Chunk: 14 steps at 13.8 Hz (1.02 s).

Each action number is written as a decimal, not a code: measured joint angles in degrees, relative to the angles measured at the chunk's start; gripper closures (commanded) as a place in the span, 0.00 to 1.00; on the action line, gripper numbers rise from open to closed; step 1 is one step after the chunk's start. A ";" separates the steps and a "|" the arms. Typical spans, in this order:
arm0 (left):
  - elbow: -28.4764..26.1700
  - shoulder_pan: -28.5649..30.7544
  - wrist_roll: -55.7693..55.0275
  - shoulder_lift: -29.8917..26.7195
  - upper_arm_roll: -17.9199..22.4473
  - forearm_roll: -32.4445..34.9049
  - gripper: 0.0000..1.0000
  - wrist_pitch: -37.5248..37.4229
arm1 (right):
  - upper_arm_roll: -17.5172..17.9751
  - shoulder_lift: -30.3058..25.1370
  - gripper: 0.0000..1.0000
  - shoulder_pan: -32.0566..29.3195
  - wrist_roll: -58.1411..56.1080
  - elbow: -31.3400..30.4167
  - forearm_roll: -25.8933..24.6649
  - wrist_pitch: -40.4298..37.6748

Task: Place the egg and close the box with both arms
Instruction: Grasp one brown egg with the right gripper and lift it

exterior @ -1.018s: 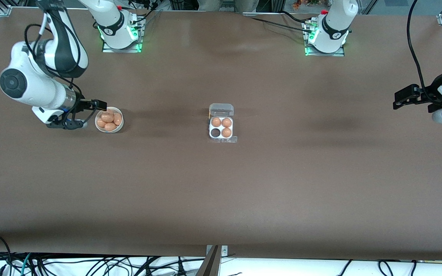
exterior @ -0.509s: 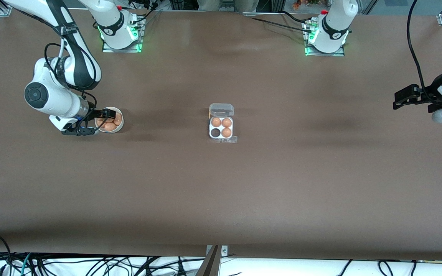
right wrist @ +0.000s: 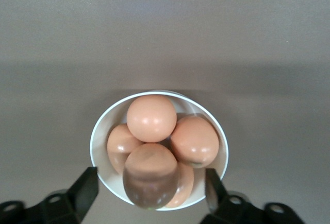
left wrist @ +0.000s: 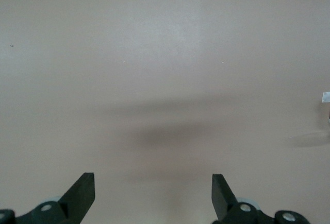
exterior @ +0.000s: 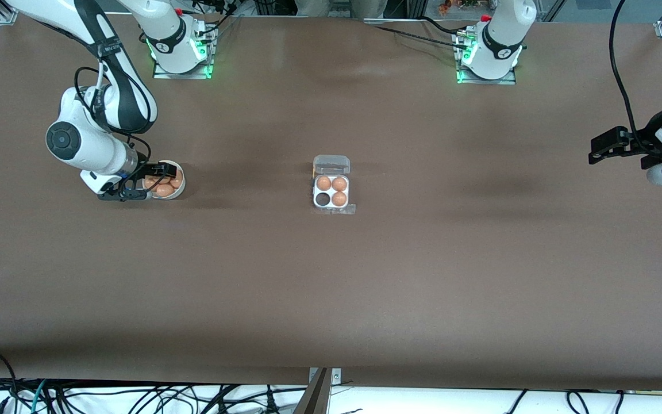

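Note:
The box (exterior: pixel 331 191) lies at the table's middle with its clear lid (exterior: pixel 331 165) open. It holds three eggs; one cell (exterior: pixel 323 199) is empty, on the row nearer the front camera, toward the right arm's end. Several loose eggs (right wrist: pixel 151 118) fill a white bowl (right wrist: pixel 98 136). My right gripper (exterior: pixel 150 181) hangs open just over that bowl (exterior: pixel 179 190), and in its wrist view (right wrist: pixel 149 188) the fingers straddle the bowl with one egg (right wrist: pixel 150 175) between them, not gripped. My left gripper (exterior: pixel 598 149) waits open and empty over bare table at the left arm's end (left wrist: pixel 153 193).
The two arm bases (exterior: pixel 180 49) (exterior: pixel 489 54) stand along the table edge farthest from the front camera. Cables (exterior: pixel 621 69) hang near the left arm. A metal bracket (exterior: pixel 320 391) sits at the edge nearest the front camera.
My right arm has swung toward the bowl and come lower, bringing its open gripper over the eggs. The left arm and the box have not moved.

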 measured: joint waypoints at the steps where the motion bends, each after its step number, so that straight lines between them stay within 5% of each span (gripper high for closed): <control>1: 0.00 0.00 0.00 0.00 0.00 0.00 0.00 0.00 | 0.00 0.00 0.95 0.00 -0.35 -0.01 0.00 0.17; 11: 0.00 0.00 0.00 0.03 0.00 0.00 0.00 0.00 | -0.02 -0.93 1.00 0.00 -1.11 0.50 0.00 -0.19; 14: 0.00 0.00 0.00 0.05 0.00 0.00 0.00 0.00 | -0.03 -4.70 1.00 0.00 -1.05 4.38 0.00 -9.20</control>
